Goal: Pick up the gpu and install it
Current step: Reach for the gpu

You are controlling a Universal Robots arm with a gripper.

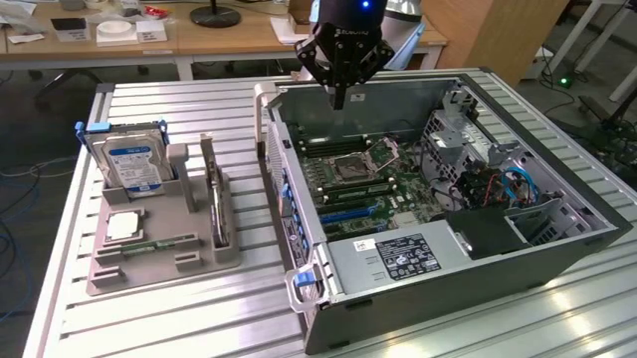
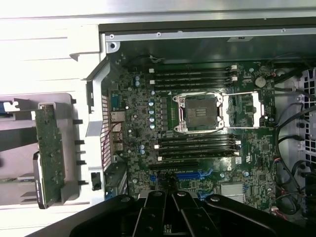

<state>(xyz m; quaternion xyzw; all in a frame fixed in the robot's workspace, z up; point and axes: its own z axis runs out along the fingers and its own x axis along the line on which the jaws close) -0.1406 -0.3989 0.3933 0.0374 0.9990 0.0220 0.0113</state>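
We see gripper (image 1: 339, 101) clenched, empty, at 12 o'clock over open case (image 1: 448, 298). gpu (image 1: 214, 200) stands in holder (image 1: 199, 261), case's 9 o'clock. Not picked, nothing installed.

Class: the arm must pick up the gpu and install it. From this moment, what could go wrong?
The gpu stands on edge in the grey holder near the hard drive; a misaimed grasp could hit that. The gripper hangs over the open case, whose CPU socket lies exposed and could be struck.
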